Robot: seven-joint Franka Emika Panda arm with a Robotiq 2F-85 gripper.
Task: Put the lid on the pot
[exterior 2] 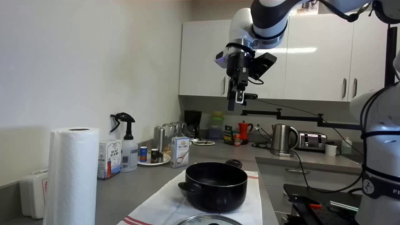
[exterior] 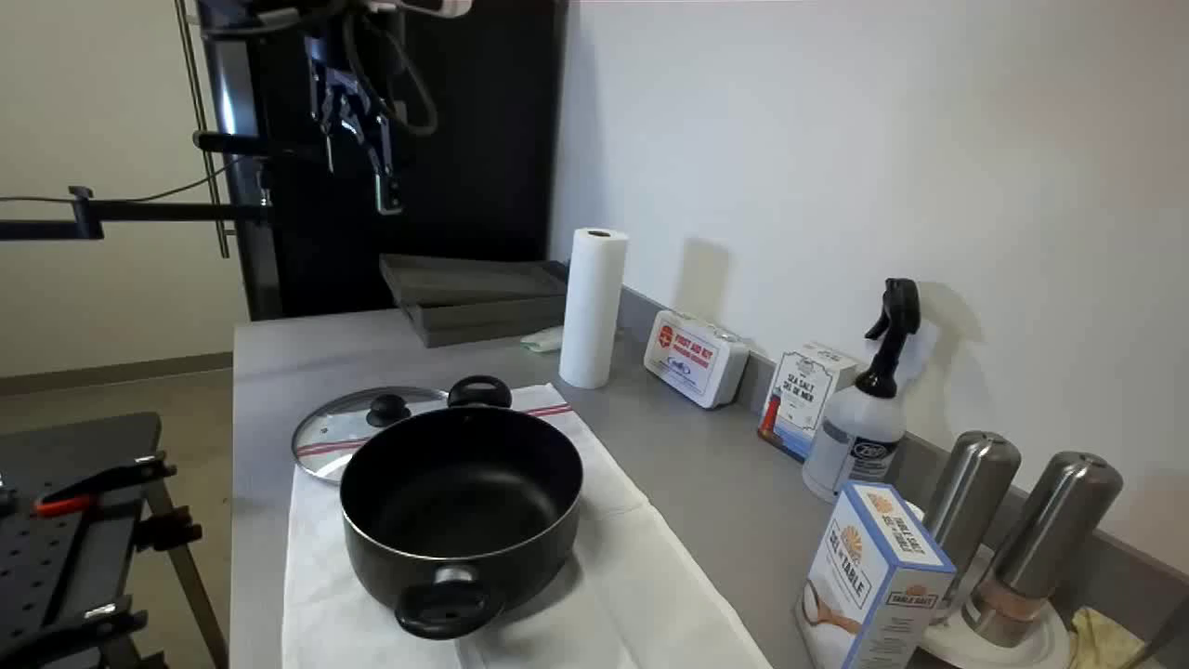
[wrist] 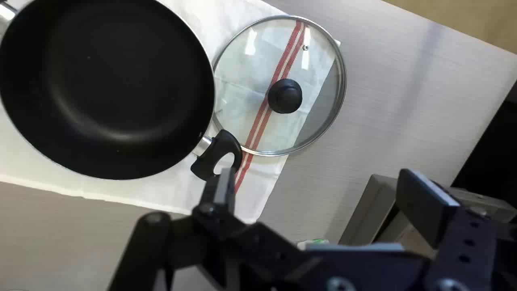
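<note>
In the wrist view, at left stands the pot (wrist: 107, 85), uncovered, so I judge the task only at its beginning. Its round inside is black and smooth, with a soft shine. To the right lies the lid (wrist: 278, 87), partly on the striped cloth (wrist: 258, 186), partly over the grey desk (wrist: 383, 121); grasping, carrying and placing remain. It is flat clear glass, edged with thin metal, with a rounded black knob (wrist: 286, 96). At lower right, the pincer (wrist: 323, 189) has its two sides well apart, with nothing held between.
</note>
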